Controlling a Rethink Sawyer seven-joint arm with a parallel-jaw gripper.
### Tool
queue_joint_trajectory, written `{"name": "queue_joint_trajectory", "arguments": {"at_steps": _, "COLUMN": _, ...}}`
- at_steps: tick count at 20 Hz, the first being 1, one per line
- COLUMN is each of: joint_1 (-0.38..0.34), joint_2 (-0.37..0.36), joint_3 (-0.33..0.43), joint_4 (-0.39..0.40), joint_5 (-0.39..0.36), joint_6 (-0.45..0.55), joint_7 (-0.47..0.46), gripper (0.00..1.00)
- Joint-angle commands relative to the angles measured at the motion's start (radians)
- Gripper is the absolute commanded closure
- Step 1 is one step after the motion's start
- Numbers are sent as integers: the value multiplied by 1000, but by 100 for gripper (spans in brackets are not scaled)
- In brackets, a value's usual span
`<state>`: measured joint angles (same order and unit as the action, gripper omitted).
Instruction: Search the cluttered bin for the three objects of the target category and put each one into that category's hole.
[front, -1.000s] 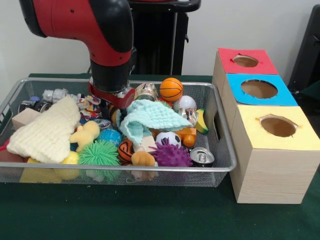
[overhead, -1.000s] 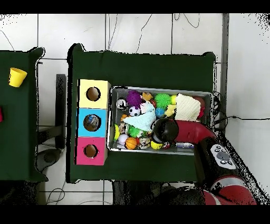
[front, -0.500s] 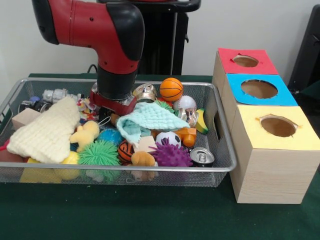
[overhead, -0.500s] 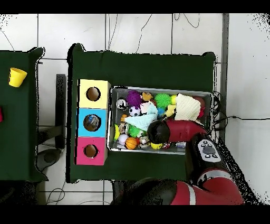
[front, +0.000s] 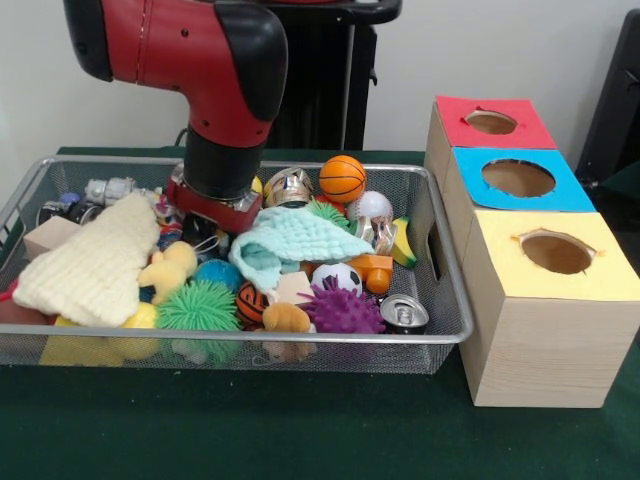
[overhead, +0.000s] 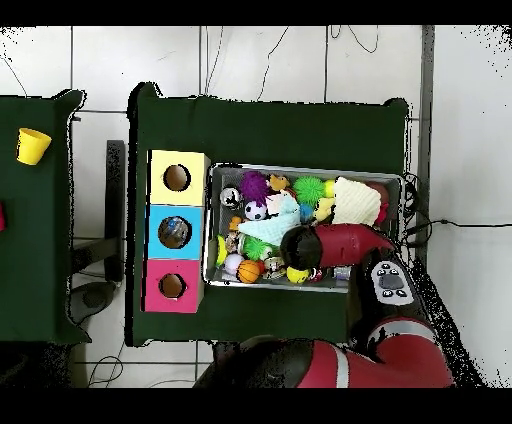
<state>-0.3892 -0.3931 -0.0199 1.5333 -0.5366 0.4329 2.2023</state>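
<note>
The wire mesh bin (front: 300, 338) is full of toys, balls and cloths. A crushed clear bottle (front: 108, 189) lies at its back left corner. Another clear crumpled piece (front: 373, 213) lies beside the orange basketball. My gripper (front: 203, 232) is down in the clutter at the bin's back middle, left of the mint cloth (front: 295, 238). The wrist and the toys hide its tip. In the overhead view the wrist (overhead: 300, 248) covers it. The blue-surround hole (front: 518, 178) is in the middle box, and it also shows in the overhead view (overhead: 174, 232).
The red-surround hole (front: 491, 122) and the yellow-surround hole (front: 556, 252) flank the blue one. Shiny cans lie at the back (front: 290, 185) and the front right (front: 404, 312) of the bin. A cream knitted cloth (front: 95, 262) covers the left part.
The arm's upper links swung round while the wrist shifted a little right and stayed low in the bin. The mint cloth was nudged slightly to the left.
</note>
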Motion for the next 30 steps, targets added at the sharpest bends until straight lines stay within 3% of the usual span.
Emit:
{"name": "queue_joint_trajectory", "arguments": {"at_steps": 1, "joint_1": 28, "joint_2": 19, "joint_3": -65, "joint_4": -192, "joint_5": -103, "joint_6": -6, "joint_7": -16, "gripper": 0}}
{"name": "queue_joint_trajectory", "arguments": {"at_steps": 6, "joint_1": 78, "joint_2": 47, "joint_3": -134, "joint_4": -263, "joint_5": -140, "joint_6": -88, "joint_7": 58, "gripper": 0}}
{"name": "queue_joint_trajectory", "arguments": {"at_steps": 13, "joint_1": 98, "joint_2": -7, "joint_3": -142, "joint_4": -246, "joint_5": -126, "joint_6": -71, "joint_7": 48, "gripper": 0}}
{"name": "queue_joint_trajectory", "arguments": {"at_steps": 20, "joint_1": 64, "joint_2": -86, "joint_3": -70, "joint_4": -182, "joint_5": -50, "joint_6": 37, "joint_7": -28, "gripper": 0}}
{"name": "queue_joint_trajectory", "arguments": {"at_steps": 30, "joint_1": 31, "joint_2": -179, "joint_3": -4, "joint_4": -126, "joint_5": 14, "joint_6": 100, "joint_7": -81, "gripper": 0}}
